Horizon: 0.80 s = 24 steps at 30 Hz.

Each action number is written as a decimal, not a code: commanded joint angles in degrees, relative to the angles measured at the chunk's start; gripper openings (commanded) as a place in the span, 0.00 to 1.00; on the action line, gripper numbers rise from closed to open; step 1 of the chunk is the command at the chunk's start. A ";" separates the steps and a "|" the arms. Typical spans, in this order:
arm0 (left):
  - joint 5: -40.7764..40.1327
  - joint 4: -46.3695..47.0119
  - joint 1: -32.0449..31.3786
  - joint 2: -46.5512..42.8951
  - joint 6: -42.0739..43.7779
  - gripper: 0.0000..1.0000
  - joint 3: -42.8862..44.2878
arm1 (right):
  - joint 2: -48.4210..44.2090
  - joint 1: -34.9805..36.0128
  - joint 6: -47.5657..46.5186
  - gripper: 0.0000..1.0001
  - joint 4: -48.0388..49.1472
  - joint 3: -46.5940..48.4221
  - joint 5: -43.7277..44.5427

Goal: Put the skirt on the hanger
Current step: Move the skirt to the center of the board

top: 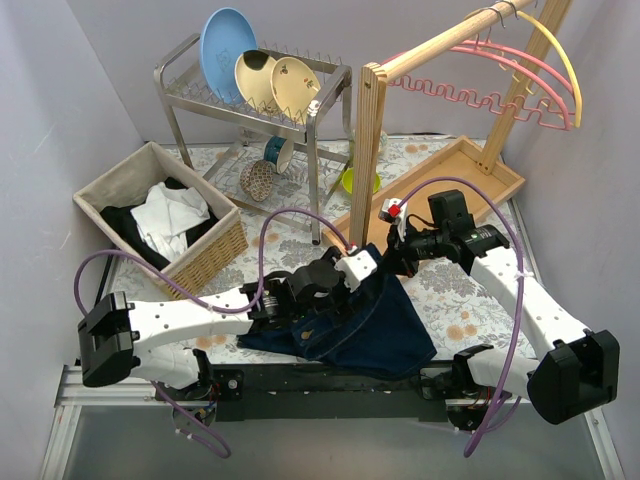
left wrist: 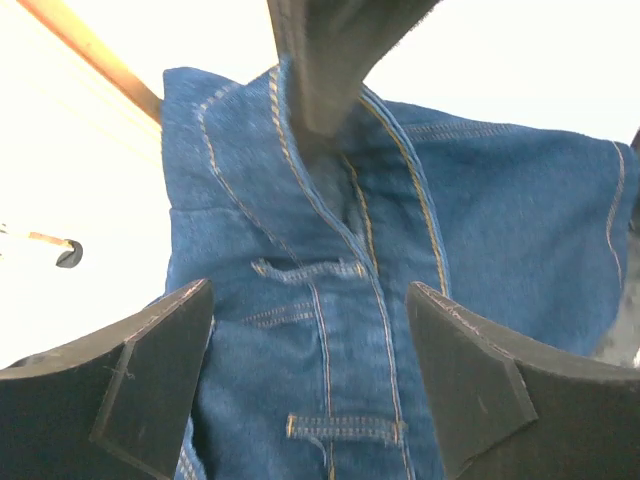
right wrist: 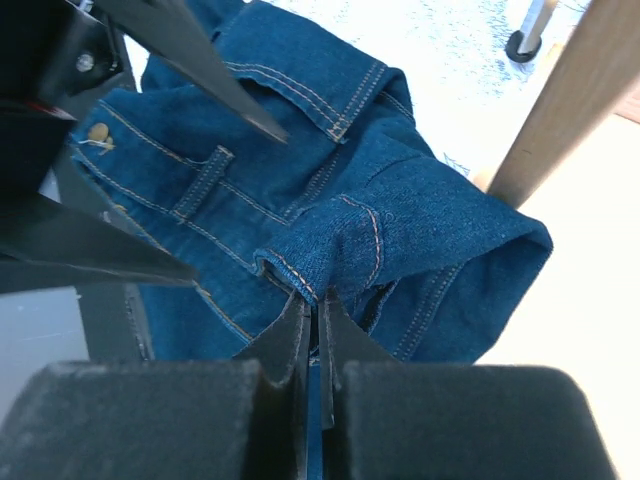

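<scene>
**Skirt lifted, hanger not yet reached**

The denim skirt (top: pixel 375 320) is held up by its waistband just in front of the wooden rack's (top: pixel 368 150) near post. Its lower part sags onto the desk (top: pixel 450 300) on the side away from the rack. The right pincer (right wrist: pixel 312 312) is clamped tight on a fold of the waistband. The left pincer (left wrist: pixel 308 300) stands apart, facing the waistband without gripping it. The pink hanger (top: pixel 548 82) and yellow hanger (top: pixel 560 45) hang on the rack's rod, well above the skirt. By this, only the pickup is done; fetching a hanger and getting the skirt onto it remain.
</scene>
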 commanded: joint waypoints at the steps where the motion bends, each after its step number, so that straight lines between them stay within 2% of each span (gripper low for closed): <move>1: -4.67 6.74 -0.09 2.85 -5.59 0.77 -0.67 | -0.45 -0.29 1.02 0.01 0.49 2.49 -4.31; 6: -10.47 7.88 -0.27 6.99 -10.35 0.75 0.83 | -0.80 -0.29 1.29 0.01 0.58 2.32 -4.40; 10: -13.54 7.63 -0.62 8.40 -12.20 0.67 0.74 | -0.89 -0.29 1.55 0.01 0.75 2.14 -4.40; 11: -16.86 7.45 -0.79 8.92 -12.72 0.65 0.82 | -0.98 -0.38 1.55 0.01 0.75 2.14 -4.32; 13: -18.81 4.30 -0.80 9.02 -13.78 0.61 1.00 | -1.24 -0.64 1.90 0.01 0.93 1.97 -3.88; 16: -18.83 1.57 -0.88 7.96 -14.83 0.54 0.48 | -1.86 -0.82 2.34 0.01 1.80 1.53 -2.39; 20: -15.93 -2.04 -0.88 5.33 -15.98 0.32 0.12 | -2.03 -0.99 2.78 0.01 2.33 0.83 -1.06; 21: -14.79 -2.83 -0.88 4.19 -16.24 0.21 -0.05 | -2.12 -0.99 2.78 0.01 2.42 0.82 -1.06; 23: -13.73 -4.07 -0.88 2.96 -16.68 0.12 -0.49 | -2.12 -0.90 2.61 0.01 1.99 0.39 -1.24; 24: -13.47 -4.50 -0.97 2.17 -16.94 0.02 -0.58 | -2.12 -0.90 1.91 0.01 1.81 0.04 -1.67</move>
